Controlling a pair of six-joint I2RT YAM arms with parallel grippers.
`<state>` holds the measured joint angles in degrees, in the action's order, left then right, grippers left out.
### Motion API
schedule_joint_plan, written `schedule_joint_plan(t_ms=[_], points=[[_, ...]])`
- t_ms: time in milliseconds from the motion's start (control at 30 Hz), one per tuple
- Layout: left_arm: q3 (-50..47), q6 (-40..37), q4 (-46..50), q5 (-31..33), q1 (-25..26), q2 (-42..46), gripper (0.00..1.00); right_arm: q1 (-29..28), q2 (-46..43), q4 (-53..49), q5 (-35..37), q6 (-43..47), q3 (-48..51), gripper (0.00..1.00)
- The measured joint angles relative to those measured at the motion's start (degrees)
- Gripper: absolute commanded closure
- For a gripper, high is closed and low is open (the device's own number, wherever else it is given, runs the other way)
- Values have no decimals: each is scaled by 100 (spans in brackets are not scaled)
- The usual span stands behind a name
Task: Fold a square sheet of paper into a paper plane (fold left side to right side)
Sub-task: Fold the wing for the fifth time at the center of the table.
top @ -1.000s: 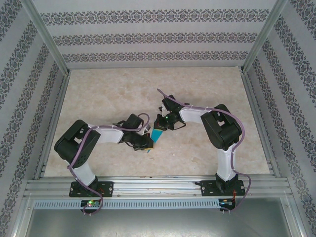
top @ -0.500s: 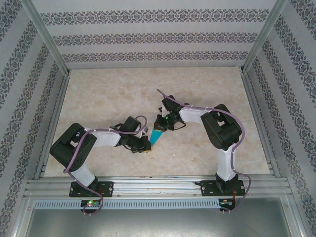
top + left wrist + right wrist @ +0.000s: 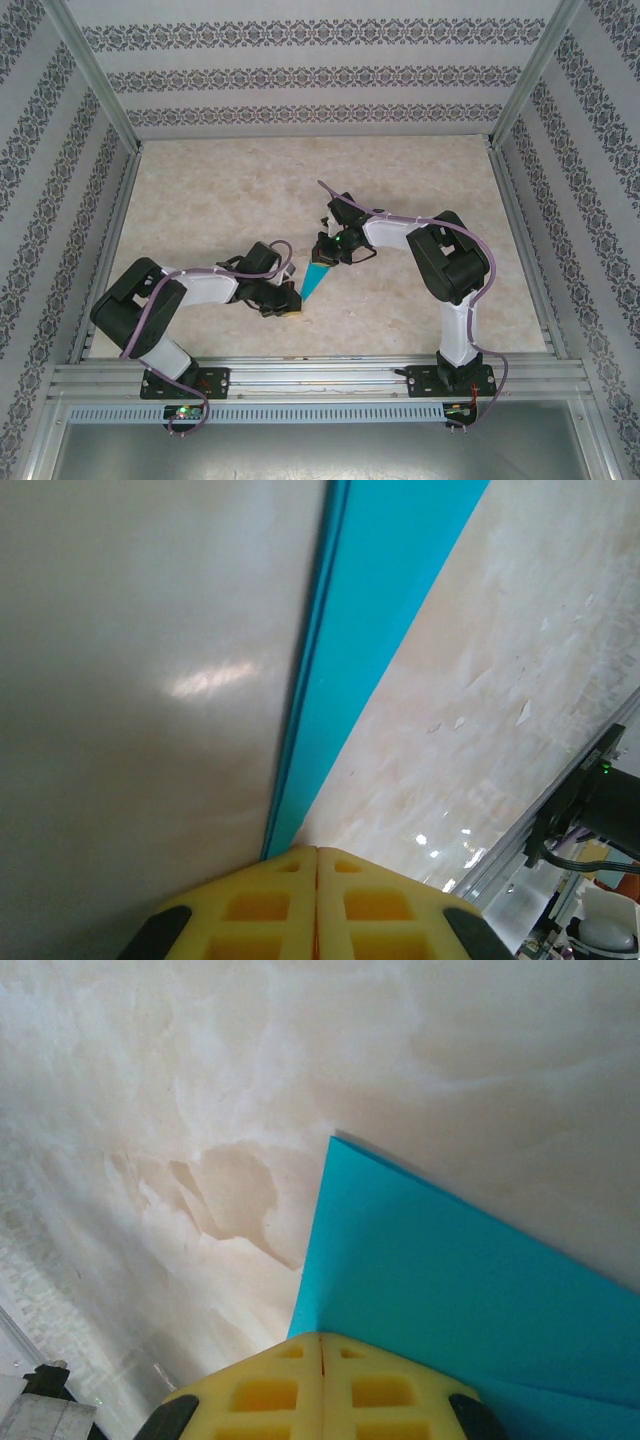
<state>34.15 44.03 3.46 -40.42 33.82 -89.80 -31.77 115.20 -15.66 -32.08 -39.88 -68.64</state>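
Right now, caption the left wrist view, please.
Left fingers, shut, slide at the narrow tip of folded teal-blue paper, marble tabletop behind.

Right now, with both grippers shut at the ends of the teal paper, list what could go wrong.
The left gripper is shut right at the narrow tip of the paper: any pull might slip off or tear it. The right gripper is shut at the wide end: if the arms draw apart, the thin paper could rip. The layered edges near the tip look slightly offset, so the crease may set crooked.
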Motion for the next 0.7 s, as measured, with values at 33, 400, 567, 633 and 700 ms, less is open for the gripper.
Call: schedule_joint_plan(t_ms=[33,400,567,633,700], points=[[2,-2,142,39,-2,101,92,0,0,-4,0,4,-4,100],[1110,-291,984,144,-133,361,94,-2,2,-39,7,87,-24,100],[1517,-463,968,146,-133,-468,94,-26,2,-63,52,87,-46,100],[1572,-505,968,149,-133,-737,95,-28,2,-74,52,87,-57,100],[1589,-542,966,149,-133,-946,96,-28,2,-85,55,87,-63,100]])
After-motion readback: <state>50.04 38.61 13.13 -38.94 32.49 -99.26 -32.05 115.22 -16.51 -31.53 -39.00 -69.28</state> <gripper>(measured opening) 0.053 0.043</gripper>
